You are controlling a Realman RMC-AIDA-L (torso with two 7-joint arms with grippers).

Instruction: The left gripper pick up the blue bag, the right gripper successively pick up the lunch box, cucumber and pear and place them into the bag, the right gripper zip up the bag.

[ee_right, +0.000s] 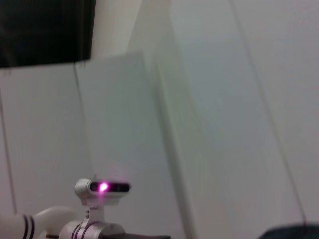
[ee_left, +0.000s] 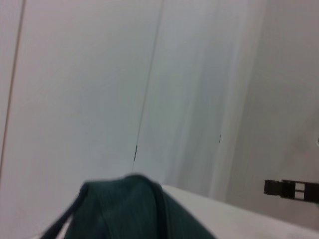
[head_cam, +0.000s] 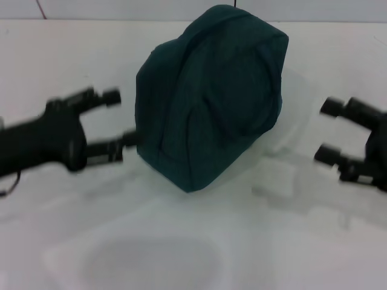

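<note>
In the head view the blue bag (head_cam: 211, 96) slumps mid-frame on the white table (head_cam: 48, 54), soft and light, likely best pinched at a fabric fold, between the spread-fingered left tool (head_cam: 121, 118) and right tool (head_cam: 329, 130); the left wrist view shows its top at lower centre; the right wrist view shows no bag clearly.

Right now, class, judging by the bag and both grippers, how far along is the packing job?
Done: the blue bag sits closed on the table; no lunch box, cucumber or pear lies outside, so packing looks finished, though the zip is not visible. In hand: nothing; the left gripper is open beside the bag, the right gripper open and apart. Left: probably only withdrawing.
</note>
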